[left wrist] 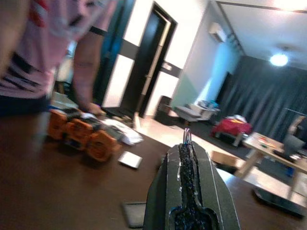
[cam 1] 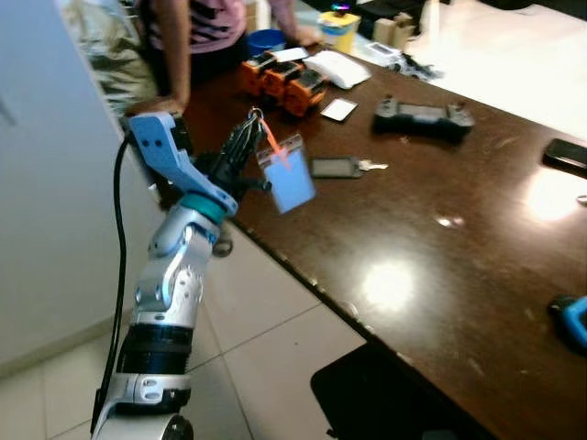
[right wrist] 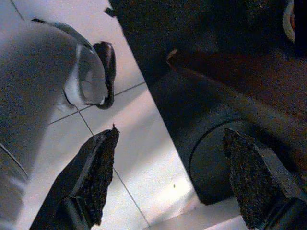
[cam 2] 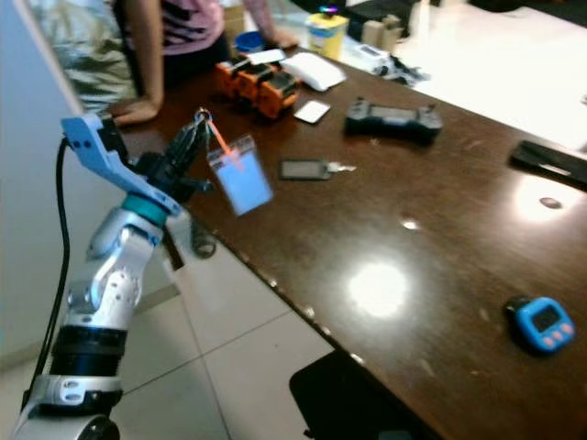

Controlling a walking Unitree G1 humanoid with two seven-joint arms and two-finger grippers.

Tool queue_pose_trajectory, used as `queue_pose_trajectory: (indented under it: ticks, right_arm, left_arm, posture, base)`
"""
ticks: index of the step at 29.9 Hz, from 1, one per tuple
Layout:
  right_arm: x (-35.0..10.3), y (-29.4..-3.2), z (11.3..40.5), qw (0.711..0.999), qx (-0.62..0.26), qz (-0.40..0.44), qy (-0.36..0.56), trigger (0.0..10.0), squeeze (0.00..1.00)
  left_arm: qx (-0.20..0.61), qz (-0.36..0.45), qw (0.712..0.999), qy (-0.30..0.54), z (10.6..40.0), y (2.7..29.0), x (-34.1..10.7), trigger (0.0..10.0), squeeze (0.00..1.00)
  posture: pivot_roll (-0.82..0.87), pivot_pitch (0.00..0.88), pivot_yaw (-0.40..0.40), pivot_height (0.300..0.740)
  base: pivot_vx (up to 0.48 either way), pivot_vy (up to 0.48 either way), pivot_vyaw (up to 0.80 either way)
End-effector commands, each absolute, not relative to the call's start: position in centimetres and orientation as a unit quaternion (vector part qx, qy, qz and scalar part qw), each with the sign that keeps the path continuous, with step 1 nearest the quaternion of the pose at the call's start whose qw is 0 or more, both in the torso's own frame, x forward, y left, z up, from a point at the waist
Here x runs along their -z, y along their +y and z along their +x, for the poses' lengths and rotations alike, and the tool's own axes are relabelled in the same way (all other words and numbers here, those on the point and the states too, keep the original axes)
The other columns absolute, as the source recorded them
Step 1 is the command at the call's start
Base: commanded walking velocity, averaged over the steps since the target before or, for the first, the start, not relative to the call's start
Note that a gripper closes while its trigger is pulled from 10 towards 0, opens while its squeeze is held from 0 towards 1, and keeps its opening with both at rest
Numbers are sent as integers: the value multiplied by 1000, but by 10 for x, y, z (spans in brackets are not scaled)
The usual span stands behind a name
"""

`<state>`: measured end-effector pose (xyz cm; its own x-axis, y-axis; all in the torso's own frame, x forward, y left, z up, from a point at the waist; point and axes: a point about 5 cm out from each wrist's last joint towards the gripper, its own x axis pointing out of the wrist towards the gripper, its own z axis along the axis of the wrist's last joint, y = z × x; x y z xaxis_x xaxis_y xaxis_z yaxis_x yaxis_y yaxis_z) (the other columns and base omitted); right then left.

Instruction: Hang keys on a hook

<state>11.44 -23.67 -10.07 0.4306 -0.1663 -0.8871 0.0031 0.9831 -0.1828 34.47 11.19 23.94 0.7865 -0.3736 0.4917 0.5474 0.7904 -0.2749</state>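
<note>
My left gripper (cam 1: 251, 126) is raised over the near-left corner of the dark wooden table (cam 1: 413, 247), shut on a key ring. From the ring hang an orange strap and a blue card holder (cam 1: 290, 180), dangling just above the tabletop. In the left wrist view the two black fingers (left wrist: 189, 182) are pressed together with the metal ring (left wrist: 186, 135) poking out at their tips. My right gripper (right wrist: 168, 177) hangs open beside the table, over the tiled floor. A black key fob with a key (cam 1: 341, 167) lies on the table just beyond the card. I can see no hook.
A person (cam 1: 197, 27) leans on the table's far left corner. On the table lie orange battery packs (cam 1: 284, 81), a black controller (cam 1: 422, 116), a white card (cam 1: 338, 109), a phone (cam 1: 567, 153) and a blue timer (cam 2: 543, 324). A black seat (cam 1: 385, 394) stands under the near edge.
</note>
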Motion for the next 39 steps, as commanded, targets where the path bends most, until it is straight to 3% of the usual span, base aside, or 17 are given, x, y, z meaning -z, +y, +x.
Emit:
queue_pose_trajectory:
  ticks: [1,21,29,39]
  right_arm:
    - [103,-236,106,836,57,-65,542,10000,0]
    - [104,-237,103,834,53,-68,545,10000,0]
    - [103,-238,104,837,63,-66,540,10000,0]
    - [102,-239,107,836,59,-71,540,10000,0]
  left_arm:
    - [247,-202,924,-212,346,112,-243,10000,0]
    - [236,-195,933,-186,348,101,-239,10000,0]
    - [253,-187,924,-219,348,100,-252,10000,0]
    - [260,-191,915,-241,347,99,-264,10000,0]
  posture:
    - [-95,49,101,740]
    - [-89,56,92,740]
    - [-87,56,86,740]
    - [-91,59,83,740]
  base:
    - [0,0,794]
    - [0,0,789]
    - [0,0,788]
    - [435,0,0]
